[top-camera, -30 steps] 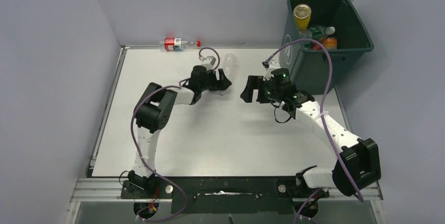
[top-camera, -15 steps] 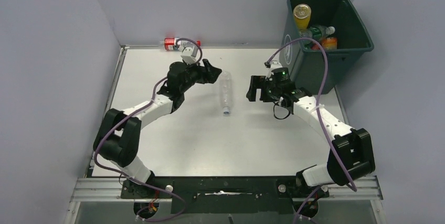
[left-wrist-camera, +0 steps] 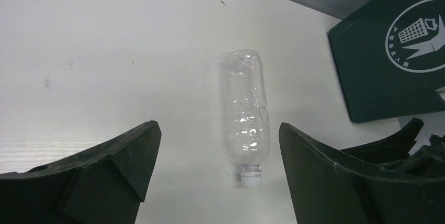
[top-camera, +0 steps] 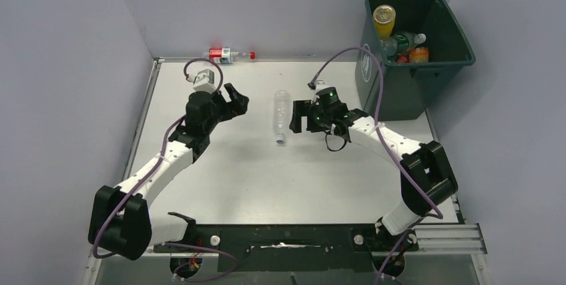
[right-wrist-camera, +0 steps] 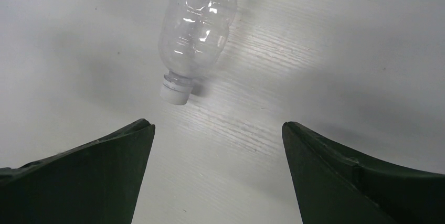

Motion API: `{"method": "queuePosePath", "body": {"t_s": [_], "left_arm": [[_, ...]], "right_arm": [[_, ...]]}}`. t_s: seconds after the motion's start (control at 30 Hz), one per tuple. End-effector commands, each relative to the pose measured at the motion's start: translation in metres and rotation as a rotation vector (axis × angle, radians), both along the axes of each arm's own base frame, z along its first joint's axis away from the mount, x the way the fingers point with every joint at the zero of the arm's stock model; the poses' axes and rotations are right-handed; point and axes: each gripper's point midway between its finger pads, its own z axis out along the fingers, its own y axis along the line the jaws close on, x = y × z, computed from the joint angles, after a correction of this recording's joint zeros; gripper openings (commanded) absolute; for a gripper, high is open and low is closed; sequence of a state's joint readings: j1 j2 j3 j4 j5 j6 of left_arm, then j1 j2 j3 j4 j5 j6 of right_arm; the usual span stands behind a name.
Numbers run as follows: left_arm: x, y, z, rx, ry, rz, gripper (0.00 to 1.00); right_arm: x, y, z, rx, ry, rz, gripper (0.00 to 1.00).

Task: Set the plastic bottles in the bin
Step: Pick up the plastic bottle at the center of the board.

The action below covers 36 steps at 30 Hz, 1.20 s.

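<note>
A clear plastic bottle [top-camera: 281,117] with a white cap lies on the white table, cap toward the near edge. It shows ahead of both wrist cameras [left-wrist-camera: 246,114] [right-wrist-camera: 202,9]. My left gripper [top-camera: 238,100] [left-wrist-camera: 218,126] is open and empty, a short way left of the bottle. My right gripper [top-camera: 296,117] [right-wrist-camera: 218,124] is open and empty, just right of it. The dark green bin [top-camera: 400,81] [left-wrist-camera: 383,72] stands at the far right and holds several bottles [top-camera: 400,41]. A red-labelled bottle [top-camera: 223,55] lies behind the table's far edge.
Grey walls close in the table on the left, back and right. A metal rail [top-camera: 133,145] runs along the table's left edge. The right arm's purple cable [top-camera: 347,55] arcs over toward the bin.
The left gripper let the clear bottle down on the table, opened wider and pulled back to the left. The right gripper moved left, up beside the bottle.
</note>
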State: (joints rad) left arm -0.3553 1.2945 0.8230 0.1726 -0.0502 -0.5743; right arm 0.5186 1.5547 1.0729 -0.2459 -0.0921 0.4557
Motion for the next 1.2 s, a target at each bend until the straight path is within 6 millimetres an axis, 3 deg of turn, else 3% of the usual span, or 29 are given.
{"method": "queuePosePath", "body": {"t_s": [0.0,0.3,0.67,0.83,0.97,1.17], "left_arm": [[-0.015,0.014,0.009,-0.024,0.003,0.044,0.84],[-0.034,0.019,0.008,-0.048,0.008,0.031,0.85],[-0.039,0.025,0.010,-0.044,0.006,0.047,0.86],[-0.040,0.025,0.006,-0.045,0.018,0.047,0.86],[-0.040,0.025,0.008,-0.049,0.017,0.047,0.87],[-0.040,0.023,0.006,-0.061,0.023,0.042,0.87]], "right_arm": [[0.026,0.032,0.014,0.068,-0.056,-0.025,0.98],[0.059,0.084,-0.002,0.068,-0.039,-0.003,0.98],[0.076,0.115,-0.032,-0.003,0.010,0.006,1.00],[0.071,0.119,-0.045,-0.046,0.026,0.025,0.92],[0.066,0.117,-0.051,-0.060,0.040,0.033,0.75],[0.059,0.110,-0.033,-0.060,0.007,0.037,0.57]]}}
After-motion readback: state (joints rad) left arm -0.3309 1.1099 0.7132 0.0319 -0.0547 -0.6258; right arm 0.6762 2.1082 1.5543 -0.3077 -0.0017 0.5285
